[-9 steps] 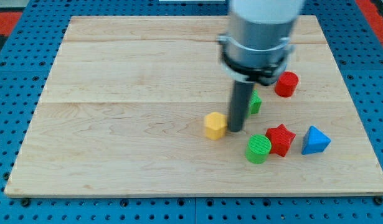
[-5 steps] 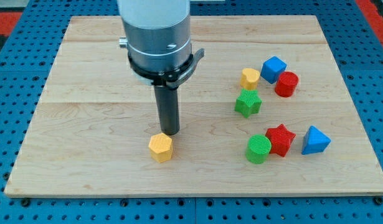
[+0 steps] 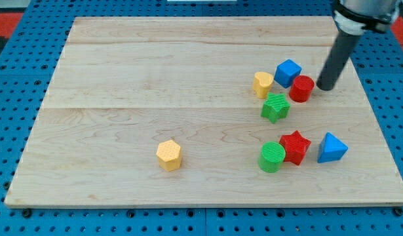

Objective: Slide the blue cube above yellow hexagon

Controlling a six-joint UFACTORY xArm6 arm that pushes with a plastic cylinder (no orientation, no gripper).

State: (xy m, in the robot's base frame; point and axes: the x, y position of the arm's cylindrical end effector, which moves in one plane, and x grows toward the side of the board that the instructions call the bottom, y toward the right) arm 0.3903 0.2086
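Camera view crops arm; my tip (image 3: pixel 326 88) visible.

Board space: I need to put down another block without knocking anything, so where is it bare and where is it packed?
Bare: the whole left half of the board, apart from the yellow hexagon near the bottom. Packed: the right side, where the blue cube, red cylinder, yellow heart and green star cluster beside my tip.

The arm (image 3: pixel 362 13) is cut off by the view's top edge; only the rod shows whole.
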